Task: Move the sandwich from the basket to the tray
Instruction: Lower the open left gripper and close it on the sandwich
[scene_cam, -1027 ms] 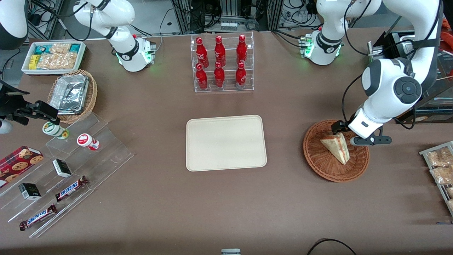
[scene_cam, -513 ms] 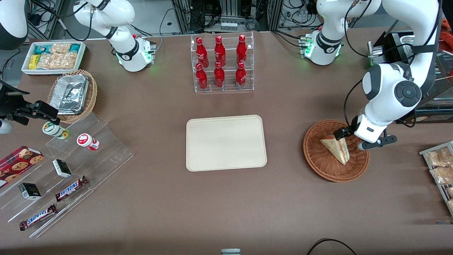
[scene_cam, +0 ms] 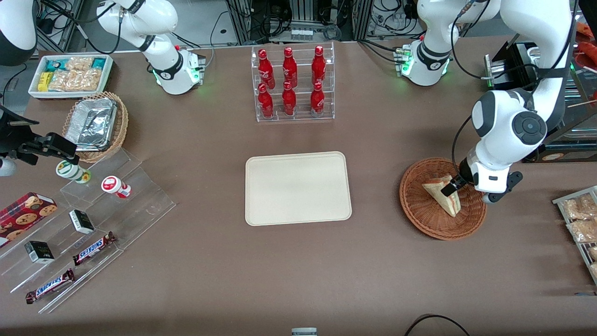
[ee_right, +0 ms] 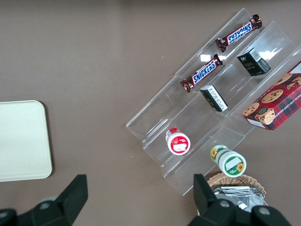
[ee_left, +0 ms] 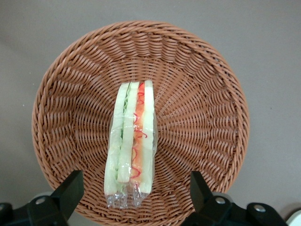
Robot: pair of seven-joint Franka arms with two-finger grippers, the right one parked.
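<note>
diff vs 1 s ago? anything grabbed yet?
The left arm's claw swung round over the basket and now hangs open above the sandwich, its fingers spread to either side of the wedge. Nothing grabbed: the fingers do not touch the wrap. The sandwich lies in the basket where it was, and the tray stayed put with nothing on it.

gripper (ee_left: 134, 200) over basket (scene_cam: 422, 219) — fingers (ee_left: 70, 190) flank sandwich (ee_left: 131, 146) | bare table to tray (scene_cam: 261, 205) — unobstructed
</note>
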